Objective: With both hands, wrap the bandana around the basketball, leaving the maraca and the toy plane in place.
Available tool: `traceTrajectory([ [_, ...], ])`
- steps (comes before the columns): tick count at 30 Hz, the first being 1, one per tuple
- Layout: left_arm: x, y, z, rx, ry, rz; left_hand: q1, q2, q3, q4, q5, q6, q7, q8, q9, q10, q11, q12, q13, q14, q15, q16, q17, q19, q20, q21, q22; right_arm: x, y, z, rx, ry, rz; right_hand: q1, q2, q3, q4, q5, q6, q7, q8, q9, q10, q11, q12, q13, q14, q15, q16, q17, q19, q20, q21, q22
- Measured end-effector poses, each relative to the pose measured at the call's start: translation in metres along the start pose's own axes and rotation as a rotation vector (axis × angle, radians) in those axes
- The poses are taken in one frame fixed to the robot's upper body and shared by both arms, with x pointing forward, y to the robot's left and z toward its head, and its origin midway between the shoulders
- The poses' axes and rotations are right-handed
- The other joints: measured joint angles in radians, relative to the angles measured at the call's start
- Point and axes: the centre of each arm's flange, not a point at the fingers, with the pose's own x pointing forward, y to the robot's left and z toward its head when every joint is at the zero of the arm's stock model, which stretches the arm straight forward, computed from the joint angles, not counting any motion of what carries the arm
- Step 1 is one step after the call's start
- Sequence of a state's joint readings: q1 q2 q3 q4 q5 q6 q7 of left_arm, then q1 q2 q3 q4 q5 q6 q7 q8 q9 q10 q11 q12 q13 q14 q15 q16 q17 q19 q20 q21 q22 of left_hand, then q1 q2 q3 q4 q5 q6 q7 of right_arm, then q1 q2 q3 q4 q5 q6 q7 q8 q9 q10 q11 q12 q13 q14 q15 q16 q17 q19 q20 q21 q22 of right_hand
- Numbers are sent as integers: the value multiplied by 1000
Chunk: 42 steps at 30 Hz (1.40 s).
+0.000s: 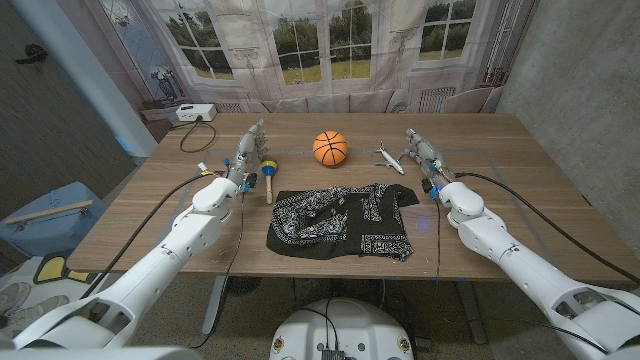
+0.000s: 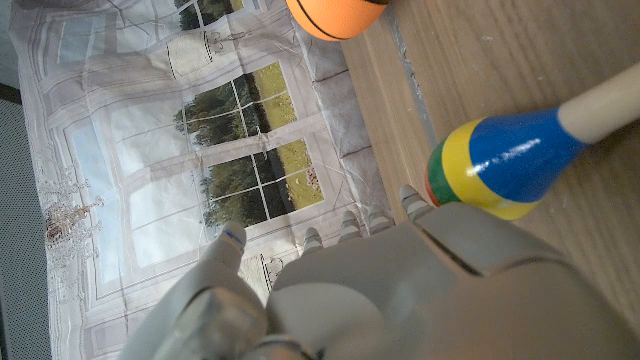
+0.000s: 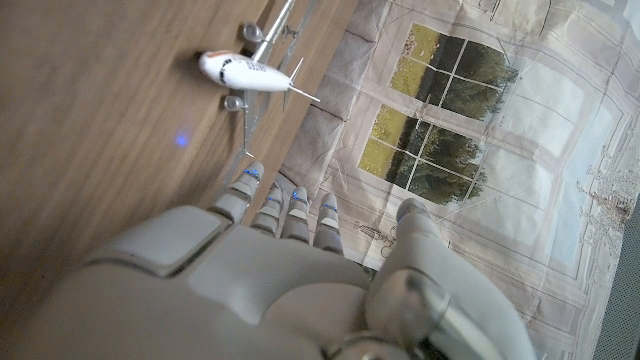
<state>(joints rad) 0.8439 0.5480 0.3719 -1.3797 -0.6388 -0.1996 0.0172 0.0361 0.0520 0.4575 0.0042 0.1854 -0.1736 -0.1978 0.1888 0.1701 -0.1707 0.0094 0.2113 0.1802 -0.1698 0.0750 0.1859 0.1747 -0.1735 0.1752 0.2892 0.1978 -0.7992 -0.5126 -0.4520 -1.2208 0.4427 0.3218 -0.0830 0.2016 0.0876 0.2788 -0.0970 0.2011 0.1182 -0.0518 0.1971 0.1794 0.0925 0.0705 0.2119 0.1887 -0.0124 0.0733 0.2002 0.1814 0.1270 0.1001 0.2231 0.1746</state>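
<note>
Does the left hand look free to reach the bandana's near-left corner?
Probably yes: the left hand holds nothing, and only bare table lies toward the bandana; the maraca sits just beside that path.

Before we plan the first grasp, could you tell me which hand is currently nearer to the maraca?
The left. The left hand stands right beside the maraca, just to its outer side. The right hand is across the table, past the basketball, next to the toy plane.
</note>
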Motion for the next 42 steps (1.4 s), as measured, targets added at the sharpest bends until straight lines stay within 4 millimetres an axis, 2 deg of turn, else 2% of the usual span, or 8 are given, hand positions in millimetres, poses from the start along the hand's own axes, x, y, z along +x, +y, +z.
traceTrajectory([
  [2,0,0,-1,2,6,2,0,0,0,0,0,0,0,0,0,-2,9,0,3,0,0,0,0,0,0,0,0,-4,2,-1,-5,1,9,7,4,5,-5,0,0,0,0,0,10,1,0,0,6,6,0,0,0,0,0,0],
  [9,0,-3,8,26,0,-6,0,0,0,0,0,0,0,0,0,0,10,8,4,0,0,7,0,0,0,4,0,-18,3,-1,-129,-6,-30,22,-1,10,-18,0,26,6,7,0,32,11,8,4,26,7,8,3,9,9,0,0],
  [16,-4,-4,11,42,1,-4,0,0,0,0,0,0,0,0,0,-3,18,8,4,0,0,7,0,0,0,4,0,-32,8,1,-221,-16,-39,37,5,11,-28,0,48,9,7,0,54,5,8,5,53,9,16,3,28,17,0,5],
  [18,-4,-4,12,44,1,-3,0,0,0,0,0,-4,4,4,0,-2,20,8,4,0,0,7,0,0,0,4,0,-35,9,2,-237,-20,-38,47,-4,15,-32,-5,48,9,7,0,62,10,10,5,66,11,16,3,31,20,0,5],
  [25,-5,-3,12,48,4,0,0,0,-4,4,0,0,11,4,5,2,23,8,4,0,0,7,0,0,0,4,0,-48,18,6,-261,-34,-16,71,6,25,-41,-6,88,20,14,5,104,14,21,5,115,2,31,7,61,25,8,5],
  [27,-6,-5,13,50,-1,-7,0,0,-4,4,0,0,11,4,5,2,23,8,4,0,0,7,0,0,0,4,0,-52,15,6,-358,-38,-61,75,7,29,-46,-6,97,21,18,5,115,16,21,5,127,-5,37,7,70,27,8,5],
  [36,-6,-11,14,55,-3,-17,0,0,-4,4,0,0,11,4,5,-4,29,8,4,-4,4,7,0,0,0,4,0,-71,22,11,-483,-54,-76,98,8,35,-52,-6,149,31,25,5,155,10,29,9,159,-23,44,12,88,30,8,5],
  [42,-6,-16,13,55,1,-24,0,0,-4,4,0,-5,16,4,5,-4,29,8,9,-4,4,7,0,0,0,4,0,-82,25,14,-564,-59,-85,104,7,37,-54,-13,163,34,25,5,156,8,32,9,168,-22,44,12,98,31,16,5],
])
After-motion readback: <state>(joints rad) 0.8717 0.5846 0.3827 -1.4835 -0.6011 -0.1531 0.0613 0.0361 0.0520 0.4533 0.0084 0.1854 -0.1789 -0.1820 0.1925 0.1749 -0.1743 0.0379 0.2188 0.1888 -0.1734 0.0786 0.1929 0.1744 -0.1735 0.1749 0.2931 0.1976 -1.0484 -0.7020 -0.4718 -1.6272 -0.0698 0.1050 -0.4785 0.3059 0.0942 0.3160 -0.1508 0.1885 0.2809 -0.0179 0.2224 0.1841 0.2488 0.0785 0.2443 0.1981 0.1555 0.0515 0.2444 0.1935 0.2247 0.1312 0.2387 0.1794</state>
